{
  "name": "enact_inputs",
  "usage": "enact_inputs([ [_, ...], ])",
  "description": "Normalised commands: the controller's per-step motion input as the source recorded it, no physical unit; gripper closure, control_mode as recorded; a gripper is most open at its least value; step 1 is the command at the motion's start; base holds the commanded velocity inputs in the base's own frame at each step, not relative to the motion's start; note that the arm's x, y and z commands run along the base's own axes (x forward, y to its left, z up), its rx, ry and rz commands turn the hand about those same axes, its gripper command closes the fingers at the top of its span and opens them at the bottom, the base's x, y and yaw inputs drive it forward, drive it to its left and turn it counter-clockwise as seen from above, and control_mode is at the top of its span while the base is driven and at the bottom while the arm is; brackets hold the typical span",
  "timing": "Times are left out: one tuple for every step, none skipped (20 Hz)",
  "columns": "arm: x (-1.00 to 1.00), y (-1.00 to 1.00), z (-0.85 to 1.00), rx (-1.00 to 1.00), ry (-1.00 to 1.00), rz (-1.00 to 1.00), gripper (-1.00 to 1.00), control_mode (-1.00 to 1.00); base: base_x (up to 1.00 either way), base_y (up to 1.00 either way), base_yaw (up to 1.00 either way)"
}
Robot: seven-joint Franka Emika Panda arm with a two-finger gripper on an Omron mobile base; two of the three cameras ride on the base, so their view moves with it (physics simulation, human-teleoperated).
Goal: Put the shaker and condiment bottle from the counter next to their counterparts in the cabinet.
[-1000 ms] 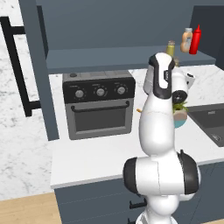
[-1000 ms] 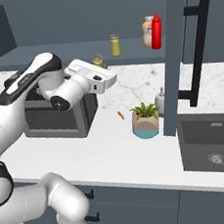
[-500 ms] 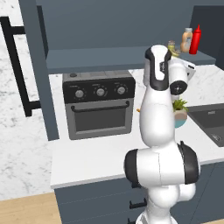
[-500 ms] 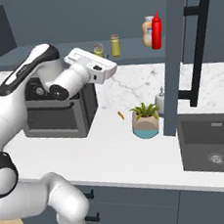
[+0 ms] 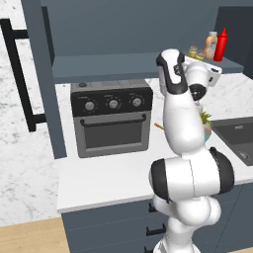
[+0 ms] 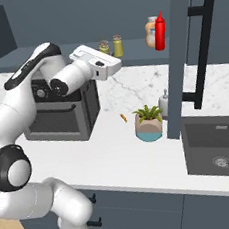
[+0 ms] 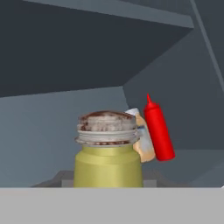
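Olive-yellow shaker (image 7: 108, 151) with a grey cap fills the near field of the hand view; the fingers (image 6: 110, 50) are nearly shut on it and carry it at shelf height, above the tabletop (image 6: 141, 153). Beyond it, on the cabinet shelf (image 6: 135, 56), stand the twin shaker (image 6: 118, 45), the red bottle (image 6: 160, 31) and the tan-orange bottle (image 6: 151, 32). The step in hand appears to be shaker placement. The next move calls for lowering it just beside the twin, then releasing.
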Motion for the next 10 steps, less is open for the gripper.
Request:
enact_inputs([
  [0.0,0.0,0.41,0.0,0.04,-0.17,1.0,-1.0,0.0,0.0,0.0],
  [0.0,0.0,0.41,0.0,0.07,-0.16,1.0,-1.0,0.0,0.0,0.0],
  [0.0,0.0,0.42,0.0,0.08,-0.16,1.0,-1.0,0.0,0.0,0.0],
  [0.0,0.0,0.43,0.0,0.07,-0.15,1.0,-1.0,0.0,0.0,0.0],
  [0.0,0.0,0.41,0.0,0.08,-0.14,1.0,-1.0,0.0,0.0,0.0],
  [0.0,0.0,0.43,0.0,0.12,-0.1,1.0,-1.0,0.0,0.0,0.0],
  [0.0,0.0,0.46,0.0,0.13,-0.09,1.0,-1.0,0.0,0.0,0.0],
  [0.0,0.0,0.38,0.0,0.11,-0.07,1.0,-1.0,0.0,0.0,0.0],
  [0.0,0.0,0.34,0.0,0.09,-0.07,1.0,-1.0,0.0,0.0,0.0],
  [0.0,0.0,0.29,0.0,0.07,-0.05,1.0,-1.0,0.0,0.0,0.0],
])
